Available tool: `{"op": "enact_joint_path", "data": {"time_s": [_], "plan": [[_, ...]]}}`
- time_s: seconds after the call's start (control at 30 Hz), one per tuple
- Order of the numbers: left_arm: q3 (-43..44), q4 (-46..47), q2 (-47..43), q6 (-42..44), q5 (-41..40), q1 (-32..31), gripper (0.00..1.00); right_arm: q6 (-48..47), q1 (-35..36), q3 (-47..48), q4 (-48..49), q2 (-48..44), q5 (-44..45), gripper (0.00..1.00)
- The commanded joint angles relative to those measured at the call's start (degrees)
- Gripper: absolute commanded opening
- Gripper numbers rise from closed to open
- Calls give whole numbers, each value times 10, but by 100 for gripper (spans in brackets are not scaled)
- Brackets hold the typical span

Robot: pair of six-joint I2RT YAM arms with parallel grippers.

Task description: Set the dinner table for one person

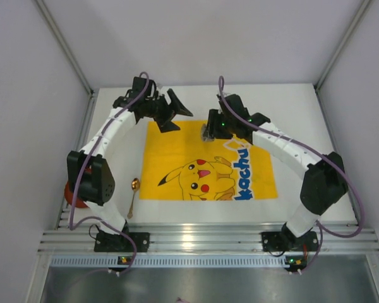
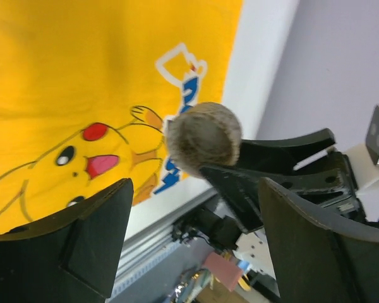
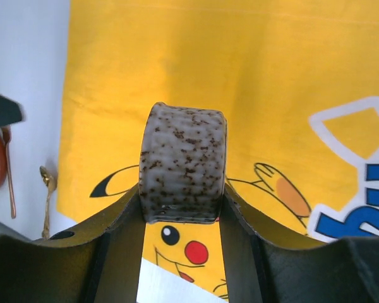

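Note:
A speckled grey cup hangs above the yellow Pikachu mat, with my right gripper shut on its sides. From above, the cup is over the mat's far edge. My left gripper stands open beside it with nothing between its fingers. In the left wrist view the cup's round end is just beyond them, clamped by the right gripper's black fingers. The mat lies on the white dinner table. From above, the left gripper is left of the cup.
A gold spoon lies on the table just left of the mat. A red object sits at the left edge, partly hidden by the left arm. A thin copper utensil lies beside it. The aluminium rail runs along the near edge.

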Motion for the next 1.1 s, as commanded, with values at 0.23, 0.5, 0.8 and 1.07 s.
{"op": "enact_joint_path", "data": {"time_s": [0.23, 0.5, 0.8, 1.07], "plan": [[-7, -186, -92, 207, -252, 102, 85, 33, -213, -52, 59, -10, -109, 0], [-123, -212, -126, 284, -370, 206, 84, 15, -288, -8, 82, 126, -208, 0], [-182, -207, -166, 296, -387, 226, 84, 17, -319, -27, 113, 160, -228, 0], [-204, -211, -168, 299, -426, 236, 83, -33, -340, -76, 82, 124, -199, 69]]}}
